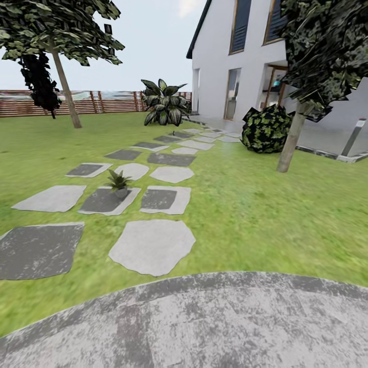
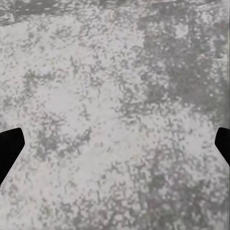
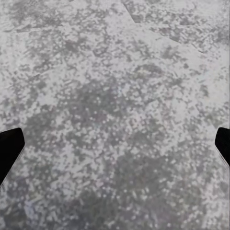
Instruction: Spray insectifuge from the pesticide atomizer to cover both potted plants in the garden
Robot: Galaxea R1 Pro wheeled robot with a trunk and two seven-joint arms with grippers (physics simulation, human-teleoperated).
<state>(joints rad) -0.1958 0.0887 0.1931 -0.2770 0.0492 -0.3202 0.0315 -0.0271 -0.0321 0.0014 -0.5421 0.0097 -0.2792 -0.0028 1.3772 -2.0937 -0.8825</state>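
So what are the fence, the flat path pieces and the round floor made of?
The fence looks like brown wooden slats laid level, with upright posts. The stepping stones look like flat cut stone, matte, some pale grey and some dark; they could be concrete. The patio looks like rough speckled grey stone or concrete, dull and not shiny; the left wrist view shows its grainy mottling up close.

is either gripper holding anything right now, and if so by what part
Nothing is held. In each wrist view the left gripper and the right gripper have their fingertips spread wide at the picture's edges, with only the grey speckled patio showing between them.
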